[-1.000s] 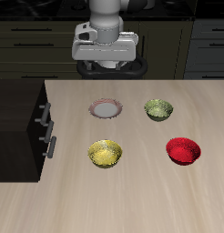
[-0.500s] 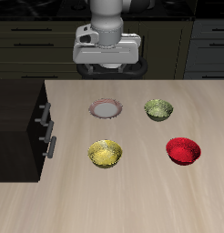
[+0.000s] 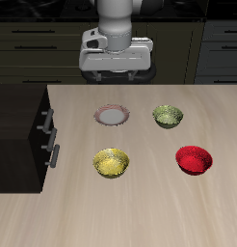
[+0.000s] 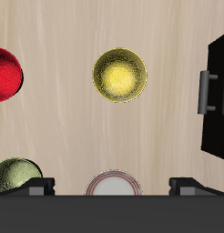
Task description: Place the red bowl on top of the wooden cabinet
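Four dishes on light wooden tabletop (image 3: 149, 207), dark cupboards (image 3: 34, 43) behind

Count on the table: 3 bowls, 1 of each colour, i.e. 1 red bowl (image 3: 194, 159) at lower right of the exterior frame, 1 yellow bowl (image 3: 112, 162) at lower centre, 1 olive-green bowl (image 3: 168, 117) at centre right. 1 small plate (image 3: 112, 115), white w/ pinkish rim, just left of the green one. That makes 4 round dishes altogether; wrist view shows the same 4. 1 wooden cabinet (image 3: 16, 123) at the left edge, w/ 3 silver bar handles (image 3: 49, 138) on its side. 1 robot arm w/ 1 gripper (image 3: 116, 70) at upper centre. 1 light wood tabletop (image 3: 140, 212).
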